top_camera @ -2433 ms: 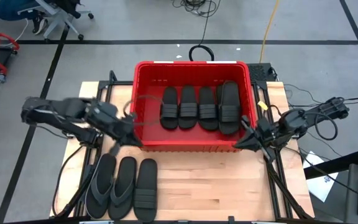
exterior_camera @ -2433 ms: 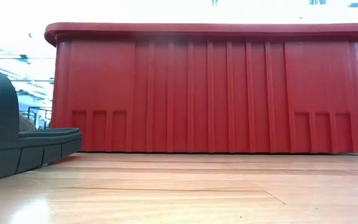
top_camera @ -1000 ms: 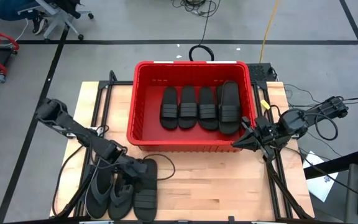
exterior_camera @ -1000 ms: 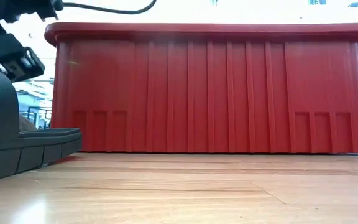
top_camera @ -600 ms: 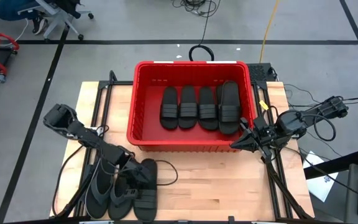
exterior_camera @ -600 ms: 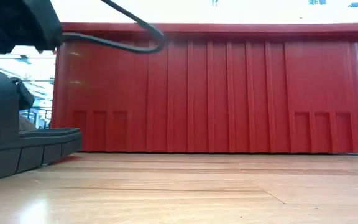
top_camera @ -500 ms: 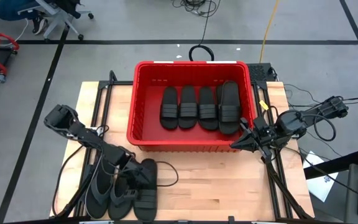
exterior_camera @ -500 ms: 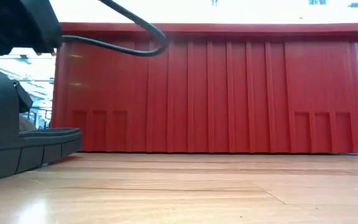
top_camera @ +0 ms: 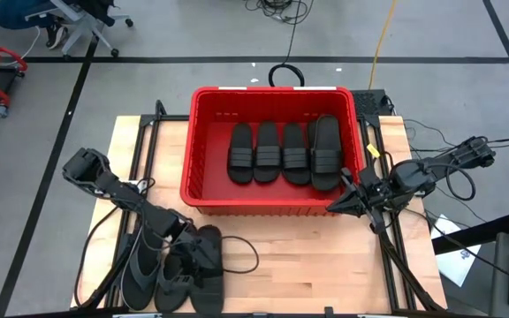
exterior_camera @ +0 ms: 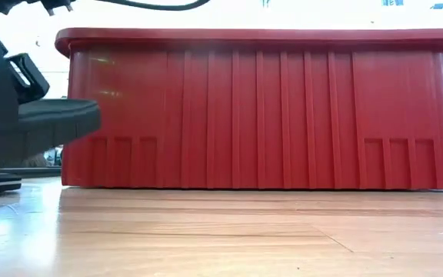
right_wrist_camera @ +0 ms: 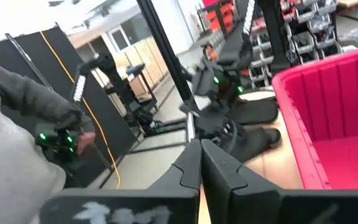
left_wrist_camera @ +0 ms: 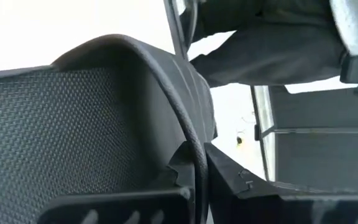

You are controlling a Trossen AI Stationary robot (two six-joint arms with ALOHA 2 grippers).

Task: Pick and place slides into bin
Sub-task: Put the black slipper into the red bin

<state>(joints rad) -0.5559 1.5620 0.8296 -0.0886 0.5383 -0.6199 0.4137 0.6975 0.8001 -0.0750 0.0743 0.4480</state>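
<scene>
A red bin [top_camera: 203, 190] sits mid-desk [top_camera: 307, 265], with four black slides [top_camera: 283, 153] lying side by side inside it. In front of the bin's left corner, three more sandals remain. The left hand [top_camera: 193, 256] has clamped on the ribbed slide [exterior_camera: 48, 123] nearest the bin, its end raised off the wood, probably for carrying over. The right hand [top_camera: 341, 203], fingers together and empty, waits at the bin's right front corner.
</scene>
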